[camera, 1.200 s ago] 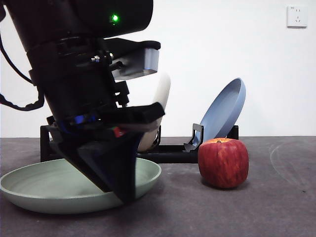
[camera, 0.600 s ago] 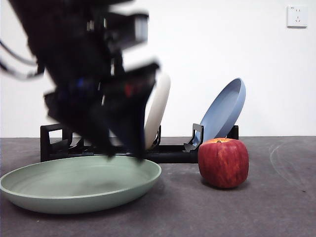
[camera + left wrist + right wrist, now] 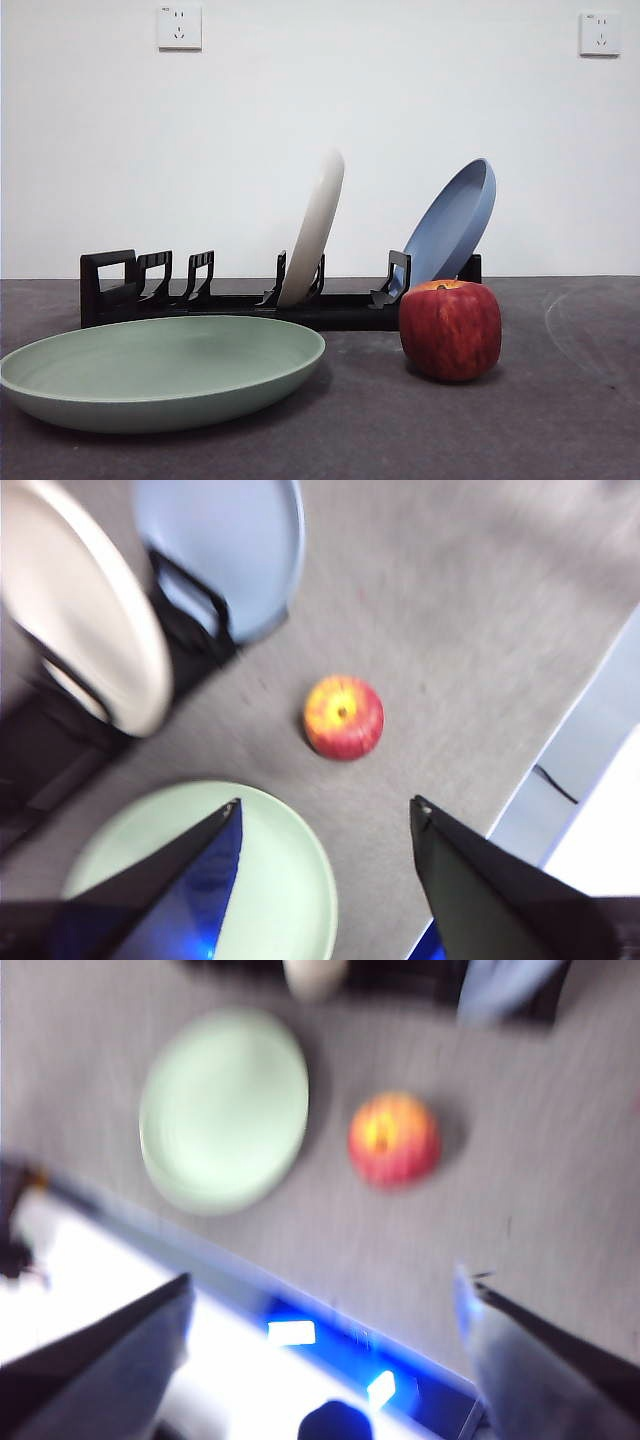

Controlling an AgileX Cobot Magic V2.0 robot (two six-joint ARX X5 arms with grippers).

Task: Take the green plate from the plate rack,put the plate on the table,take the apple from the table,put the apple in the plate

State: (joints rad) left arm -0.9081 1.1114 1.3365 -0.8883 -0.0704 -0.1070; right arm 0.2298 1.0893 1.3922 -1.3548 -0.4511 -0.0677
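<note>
Two plates stand in the long black plastic plate rack [image 3: 250, 300]: a cream white plate [image 3: 314, 226] and a tilted blue plate [image 3: 452, 222]. The wide pale mint-green plate [image 3: 160, 370] lies flat on the dark grey table [image 3: 560, 400], empty. The round deep-red apple [image 3: 450, 329] sits just beside it, apart. The left gripper [image 3: 325, 825] and right gripper [image 3: 325, 1295] hang high, jaws spread, holding nothing.

Table [image 3: 560, 400]: green plate [image 3: 160, 372], apple [image 3: 450, 329], plate rack [image 3: 240, 300].
</note>
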